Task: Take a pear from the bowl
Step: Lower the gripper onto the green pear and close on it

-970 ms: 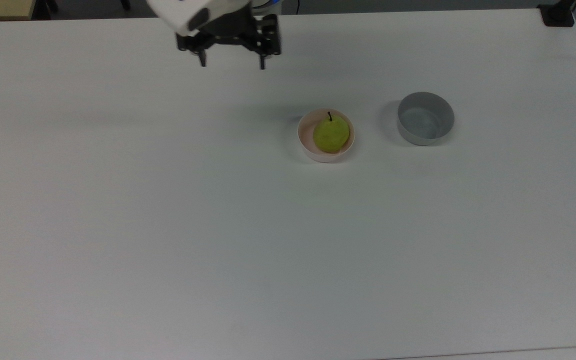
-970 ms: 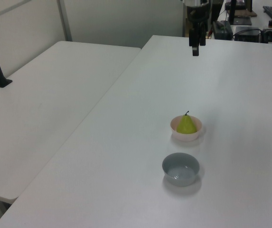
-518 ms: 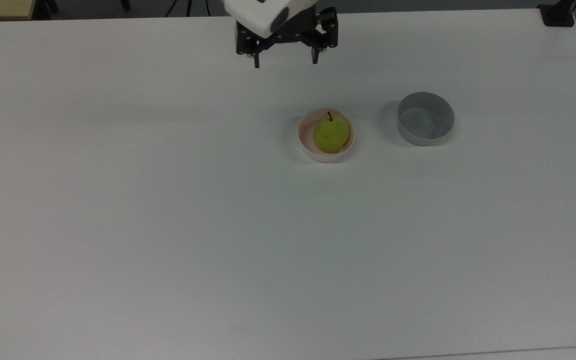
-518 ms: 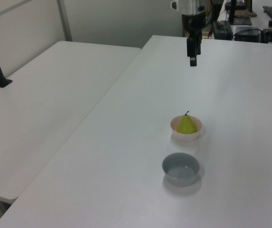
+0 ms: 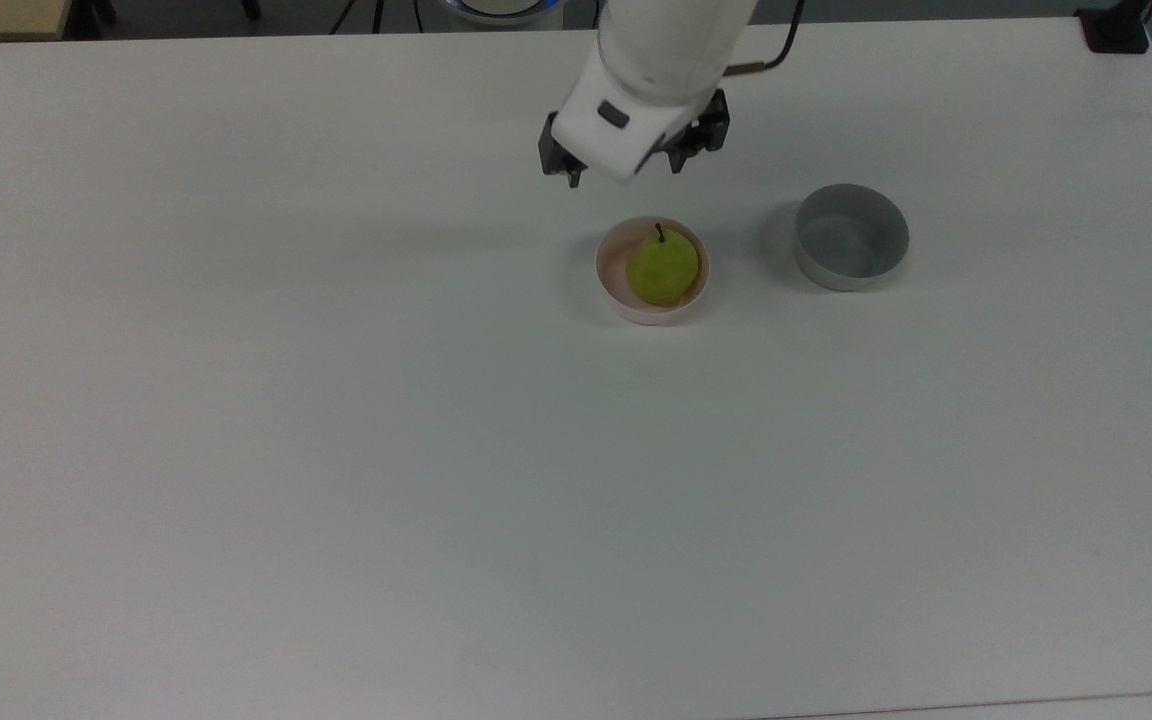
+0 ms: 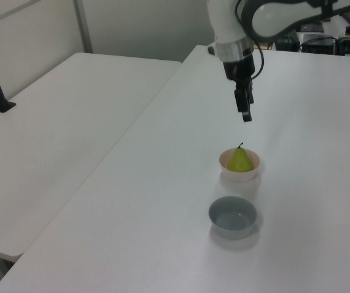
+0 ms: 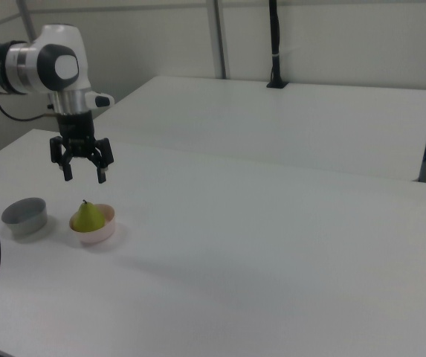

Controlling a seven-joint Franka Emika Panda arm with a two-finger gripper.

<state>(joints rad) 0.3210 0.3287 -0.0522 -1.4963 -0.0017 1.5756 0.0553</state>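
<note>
Top view: the pear (image 5: 662,267) sits in the pink bowl (image 5: 608,280), untouched, so the whole pick is left to do. The gripper (image 5: 626,175) hangs just beyond the bowl, fingers spread wide and empty.

Left view: the arm (image 6: 228,24) points straight down, with the gripper (image 6: 245,115) well above the pear (image 6: 240,161).

Right view: the gripper (image 7: 83,176) is wide apart above the bowl (image 7: 102,232), with a grey bowl (image 7: 25,216) beside it.

Nothing readable here tbh, no text, labels, brand marks or numbers anywhere in any of the three views.
</note>
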